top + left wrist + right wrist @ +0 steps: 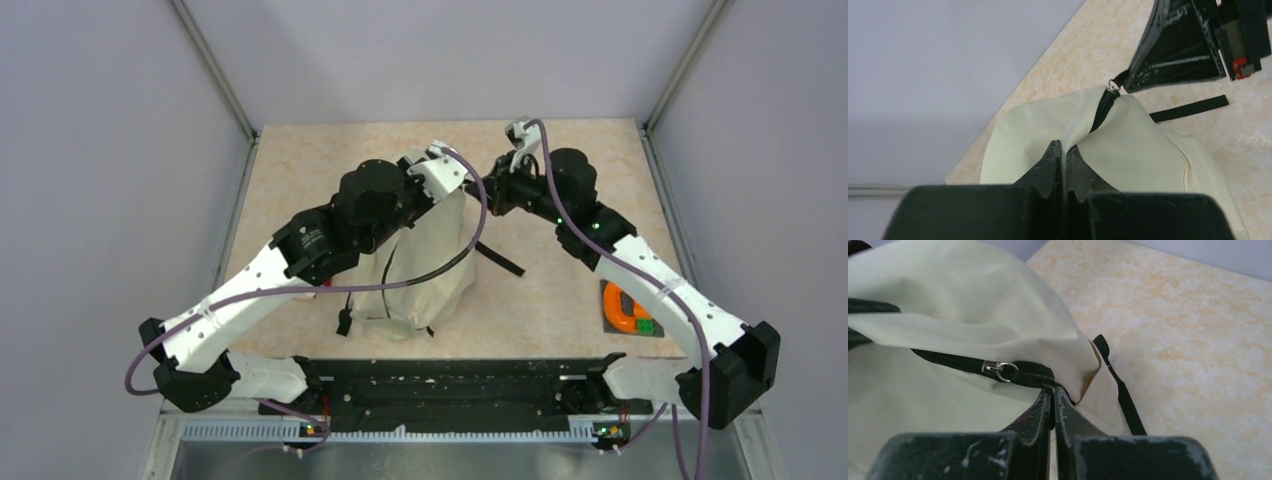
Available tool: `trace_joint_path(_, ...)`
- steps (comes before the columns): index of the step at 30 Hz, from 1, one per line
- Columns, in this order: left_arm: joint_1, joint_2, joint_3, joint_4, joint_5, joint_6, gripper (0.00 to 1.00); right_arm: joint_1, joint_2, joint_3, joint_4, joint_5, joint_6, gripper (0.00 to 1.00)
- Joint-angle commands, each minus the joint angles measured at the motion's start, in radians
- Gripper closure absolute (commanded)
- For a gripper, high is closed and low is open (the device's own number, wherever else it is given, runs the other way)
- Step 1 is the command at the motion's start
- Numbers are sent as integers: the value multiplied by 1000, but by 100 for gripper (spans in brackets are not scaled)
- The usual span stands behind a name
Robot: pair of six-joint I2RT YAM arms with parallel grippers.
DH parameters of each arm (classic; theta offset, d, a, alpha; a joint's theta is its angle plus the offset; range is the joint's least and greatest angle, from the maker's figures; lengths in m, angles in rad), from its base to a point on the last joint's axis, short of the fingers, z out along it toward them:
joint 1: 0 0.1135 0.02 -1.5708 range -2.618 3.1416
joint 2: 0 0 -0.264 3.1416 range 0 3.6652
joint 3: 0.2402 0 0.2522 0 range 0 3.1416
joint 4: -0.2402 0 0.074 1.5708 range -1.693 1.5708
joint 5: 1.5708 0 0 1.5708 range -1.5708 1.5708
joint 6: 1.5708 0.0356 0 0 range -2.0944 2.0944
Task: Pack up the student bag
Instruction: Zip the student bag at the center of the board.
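Student bag (420, 280): cream fabric, stands near the middle of the tabletop (560, 300), between the two arms; top end towards the far wall.
Left pincer (1064, 150): clenched on a fold of the bag's cream fabric, just beside the black zipper (1103, 107).
Right pincer (1053, 392): clenched on the black pull tab (1033, 375), which hangs from the silver ring (1007, 371) of the zipper slider.
Pincers, relative: near each other at the bag's top, tips apart, the zipper line running between them.
Zipper state: teeth look closed along the stretch seen from the left wrist; the rest is hidden.
Loose strap (500, 260): black webbing, lies flat on the tabletop to the right of the bag.
Other item: orange and green object (628, 308) on a grey plate, at the right edge of the tabletop, well apart from the bag.
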Motion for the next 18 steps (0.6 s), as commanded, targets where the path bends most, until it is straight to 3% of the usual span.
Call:
trace_joint_path(1, 15, -102, 76, 287, -159, -1, 100, -31, 11, -151, -6, 59, 30, 100)
trace_joint_path(4, 29, -131, 62, 275, -84, -20, 100, -32, 41, -226, 50, 46, 56, 100)
trace_joint_path(11, 43, -186, 62, 223, 33, -80, 100, -32, 124, -184, 90, 42, 47, 100)
trace_joint_path(16, 91, -195, 62, 152, 251, -113, 100, -33, 38, -181, 106, 13, 22, 100)
trace_joint_path(17, 110, -177, 84, 125, 294, -128, 100, -34, 10, -186, 107, 6, 6, 99)
trace_joint_path(18, 130, -154, 117, 97, 332, -140, 100, -34, -25, -193, 108, 0, -5, 90)
